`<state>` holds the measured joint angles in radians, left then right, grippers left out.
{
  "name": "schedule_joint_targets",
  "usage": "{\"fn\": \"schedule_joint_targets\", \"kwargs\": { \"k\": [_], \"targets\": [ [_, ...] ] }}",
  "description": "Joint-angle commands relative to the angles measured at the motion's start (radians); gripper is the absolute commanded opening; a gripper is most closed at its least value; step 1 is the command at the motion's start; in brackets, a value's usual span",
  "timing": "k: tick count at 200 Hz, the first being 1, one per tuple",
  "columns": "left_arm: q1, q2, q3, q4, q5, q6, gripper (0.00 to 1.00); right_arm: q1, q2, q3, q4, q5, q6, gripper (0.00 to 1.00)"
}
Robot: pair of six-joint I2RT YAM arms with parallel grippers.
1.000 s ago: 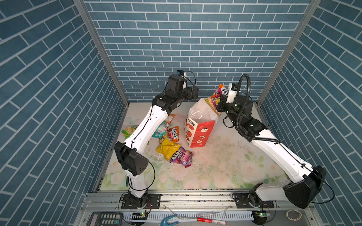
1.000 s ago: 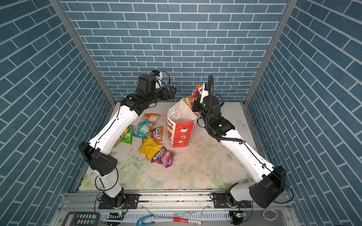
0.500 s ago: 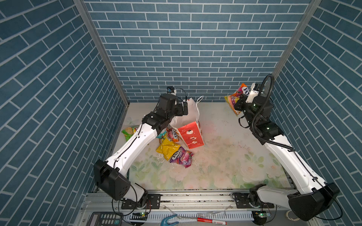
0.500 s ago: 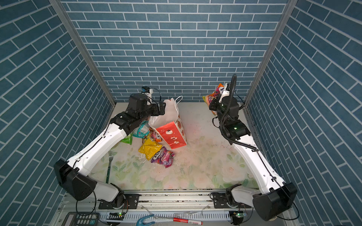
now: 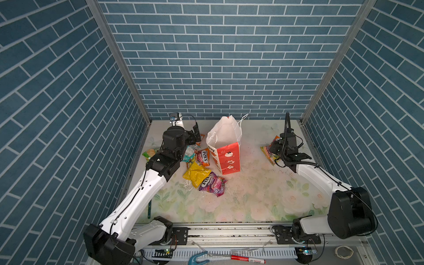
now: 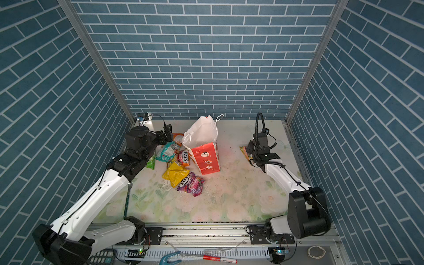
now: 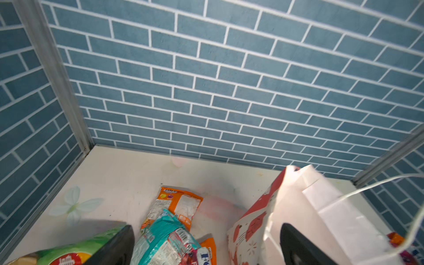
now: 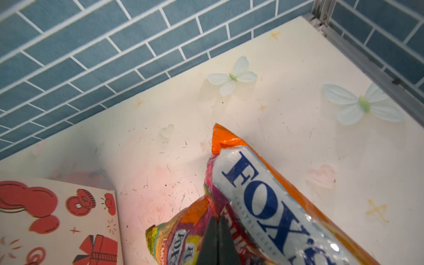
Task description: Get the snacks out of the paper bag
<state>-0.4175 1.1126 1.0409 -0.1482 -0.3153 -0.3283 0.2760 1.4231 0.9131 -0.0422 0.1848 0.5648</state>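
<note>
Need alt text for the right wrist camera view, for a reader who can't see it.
The right gripper, its dark fingers shut, pinches a crumpled orange FOX'S candy bag, seen close up against the cream, butterfly-printed table. A corner of the paper bag with red cartoon prints and the blue brick wall fill the rest.

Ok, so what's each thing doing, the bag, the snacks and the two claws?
paper bag: standing upright, held by neither gripper.
left gripper: open, empty, beside the bag.
right gripper: shut on the FOX'S packet.
FOX'S packet: pinched, outside the bag, low by the table.
yellow packet: lying on the table.
purple packet: lying on the table.
</note>
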Motion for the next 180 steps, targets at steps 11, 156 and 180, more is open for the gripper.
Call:
{"fn": "schedule_joint_targets", "kwargs": {
  "k": [11, 156, 180],
  "targets": [
    [0.056, -0.058, -0.153, 0.108, -0.025, -0.007, 0.99, -0.028, 0.073, 0.014, 0.128, -0.076, 0.036, 0.00],
    [0.247, -0.094, -0.457, 0.357, -0.133, 0.156, 0.99, -0.055, -0.097, -0.039, 0.368, 0.175, -0.342, 0.99],
    [0.292, -0.075, -0.504, 0.408, -0.105, 0.150, 1.00, -0.085, -0.122, -0.179, 0.586, 0.262, -0.400, 0.99]
  ]
}}
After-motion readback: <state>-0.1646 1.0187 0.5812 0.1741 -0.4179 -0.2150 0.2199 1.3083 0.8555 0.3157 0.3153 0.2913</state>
